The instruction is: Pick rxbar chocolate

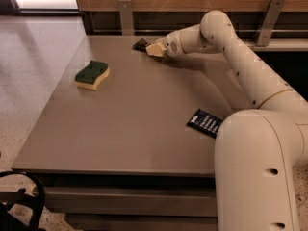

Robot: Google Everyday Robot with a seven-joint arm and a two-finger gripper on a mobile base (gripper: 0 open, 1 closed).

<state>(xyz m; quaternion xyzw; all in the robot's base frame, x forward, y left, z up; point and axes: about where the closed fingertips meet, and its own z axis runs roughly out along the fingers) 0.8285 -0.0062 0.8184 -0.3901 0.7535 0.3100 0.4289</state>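
The rxbar chocolate (140, 44) shows as a small, flat, dark brown-black piece. Its right-hand end is partly covered, and no lettering on it can be read. It lies on the grey table (134, 124), well beyond the green-topped yellow sponge (91, 74) and off to the sponge's right as the camera sees it, close to the table's far edge.

The gripper (153, 49) sits at the bar's right-hand end, low over the tabletop. Its cream tip meets the dark wrapper, either touching it or just beside it. The gripper is clenched; whether it is holding the bar cannot be told.

The white arm (243, 61) rises from a bulky segment in the near right corner, far from the sponge. It runs up along the table's right side and bends at a rounded joint by the back rail. The last link turns back toward the sponge's side, nearly level.

A dark blue wrapped bar (205, 122) lies nearer the camera than the sponge and well apart from it, beside the arm's big lower segment.
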